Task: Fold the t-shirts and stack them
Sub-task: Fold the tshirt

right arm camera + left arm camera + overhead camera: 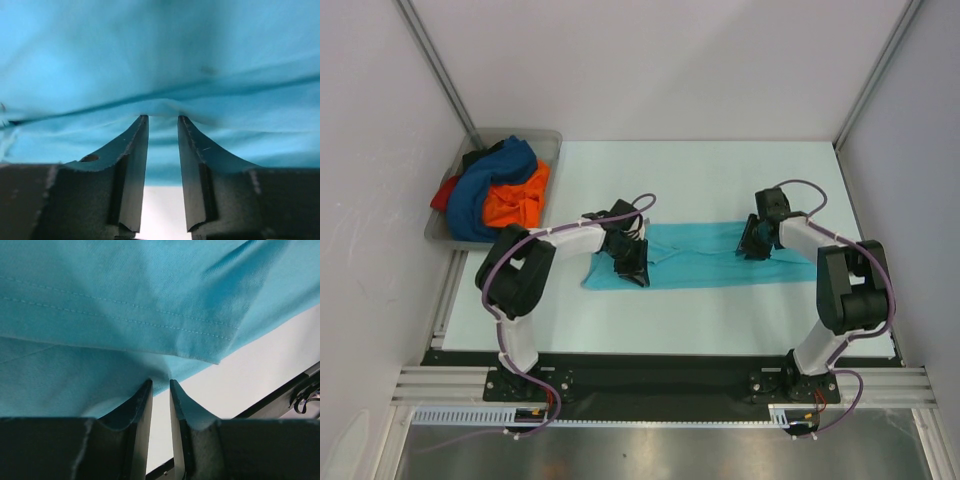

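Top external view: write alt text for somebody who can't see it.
A turquoise t-shirt lies in a long strip across the white table, the left hand at its left end and the right hand toward its right. A grey tray at the far left holds a dark blue shirt, an orange shirt and a red shirt.

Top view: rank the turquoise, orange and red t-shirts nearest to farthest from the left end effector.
1. turquoise t-shirt: mid-table, directly under the left end effector.
2. orange t-shirt: far left, in the grey tray, on the right side of the pile.
3. red t-shirt: at the tray's left edge, beyond the orange one.
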You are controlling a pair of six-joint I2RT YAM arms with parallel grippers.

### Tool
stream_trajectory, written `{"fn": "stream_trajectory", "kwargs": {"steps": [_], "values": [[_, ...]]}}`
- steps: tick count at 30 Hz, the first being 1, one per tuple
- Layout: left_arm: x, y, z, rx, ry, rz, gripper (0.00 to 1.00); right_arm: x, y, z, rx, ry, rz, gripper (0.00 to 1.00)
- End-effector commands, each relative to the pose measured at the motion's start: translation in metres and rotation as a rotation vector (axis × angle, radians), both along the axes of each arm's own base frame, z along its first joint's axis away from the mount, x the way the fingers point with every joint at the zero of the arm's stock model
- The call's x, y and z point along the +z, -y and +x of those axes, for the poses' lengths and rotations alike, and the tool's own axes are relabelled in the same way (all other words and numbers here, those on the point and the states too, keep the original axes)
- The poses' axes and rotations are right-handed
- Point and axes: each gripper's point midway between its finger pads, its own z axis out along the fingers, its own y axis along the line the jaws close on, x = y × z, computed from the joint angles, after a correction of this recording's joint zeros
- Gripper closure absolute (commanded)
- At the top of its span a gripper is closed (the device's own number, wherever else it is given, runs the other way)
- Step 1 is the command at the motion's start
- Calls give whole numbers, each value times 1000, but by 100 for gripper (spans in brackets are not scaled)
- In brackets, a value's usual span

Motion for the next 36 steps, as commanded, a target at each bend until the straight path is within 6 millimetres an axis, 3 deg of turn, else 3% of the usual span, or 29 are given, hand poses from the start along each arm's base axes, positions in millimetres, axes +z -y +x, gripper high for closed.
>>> {"fn": "stream_trajectory", "kwargs": {"steps": [1, 6, 8, 12, 13, 14, 16, 21, 24, 28, 36], "values": [[-18, -18, -7, -7, 0, 69, 74, 13, 21, 28, -6, 47, -65, 64], [-18, -21, -7, -11, 8, 79, 75, 31, 43, 61, -27, 72, -118, 55], [-13, -21, -5, -15, 20, 77, 74, 50, 54, 72, -26, 100, -148, 51], [3, -17, 3, -20, 64, 58, 74, 64, 78, 45, -60, 66, -174, 48], [5, -16, 4, -21, 69, 54, 74, 78, 89, 38, -94, 95, -172, 48], [10, -14, 7, -23, 81, 43, 74, 70, 98, 24, -116, 69, -159, 47], [17, -9, 10, -28, 94, 22, 74, 79, 108, 11, -154, 92, -158, 47], [19, -3, 10, -35, 80, -4, 74, 55, 125, -18, -227, 47, -126, 48], [13, -3, 9, -40, 68, -5, 74, 41, 138, -20, -258, 25, -124, 48], [4, -6, 3, -50, 42, 7, 74, 36, 148, -9, -280, 30, -125, 45], [6, -8, 2, -58, 51, 5, 74, 18, 152, 11, -297, 16, -116, 44]]}}
